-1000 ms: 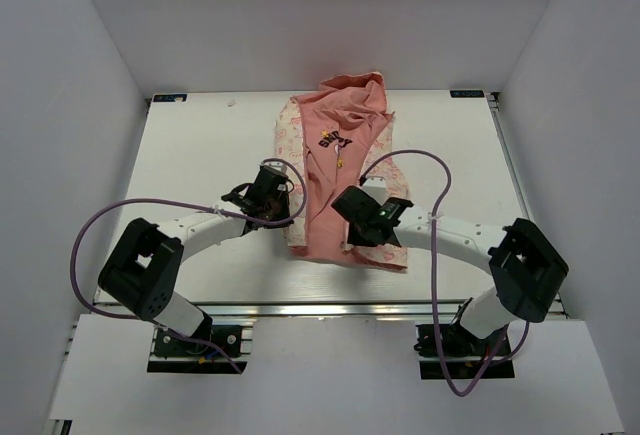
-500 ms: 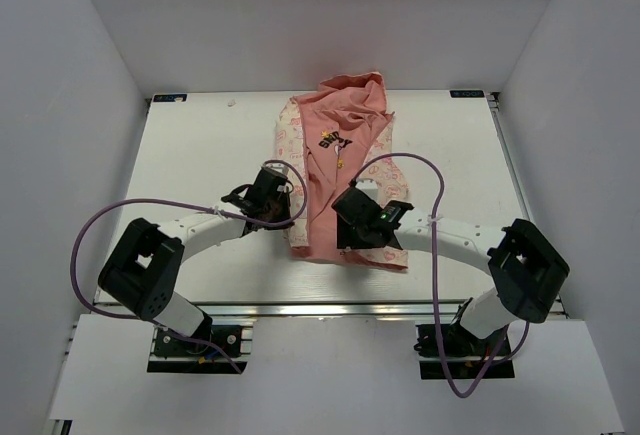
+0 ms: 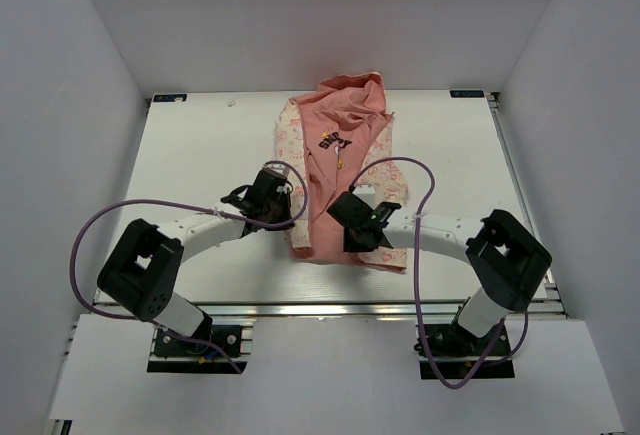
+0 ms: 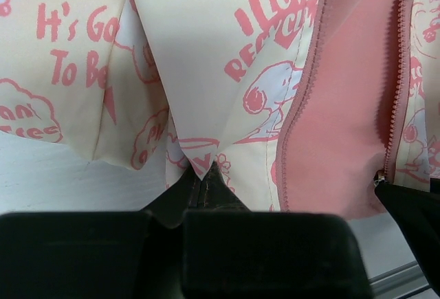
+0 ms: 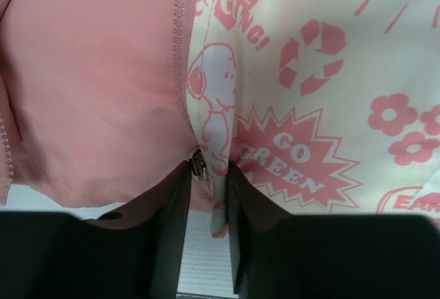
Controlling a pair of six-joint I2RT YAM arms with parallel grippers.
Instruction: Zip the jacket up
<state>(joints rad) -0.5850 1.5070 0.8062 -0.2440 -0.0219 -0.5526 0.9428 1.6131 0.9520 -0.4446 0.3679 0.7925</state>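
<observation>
Over the last second the right arm (image 3: 445,227) has drawn in toward 9 o'clock, so its elbow housing now sits nearer the hem. The left arm (image 3: 205,227) has hardly shifted.

The right jaws stand a little apart, astride the metal zipper slider (image 5: 200,166) at the hem's bottom corner. I cannot tell whether they press on it. The left jaws are together, pinching a fold of cream hem (image 4: 204,165).

Outward from both, the jacket (image 3: 335,155) lies flat on the tabletop (image 3: 200,145), toward 12 o'clock of its middle. Its hood is at 12 and its hem at 6. The front is open, with pink lining showing between the two rows of zipper teeth (image 4: 306,86).

The main risk, as I judge it, is those separated rows. If the slider is pulled toward 12 before the opposite row's end is seated in it, it will run up one side and close nothing. The jaws could also close on cloth beside the slider and drag the hem. The thin fold may slip from the left jaws, so the jacket would bunch rather than stay taut.
</observation>
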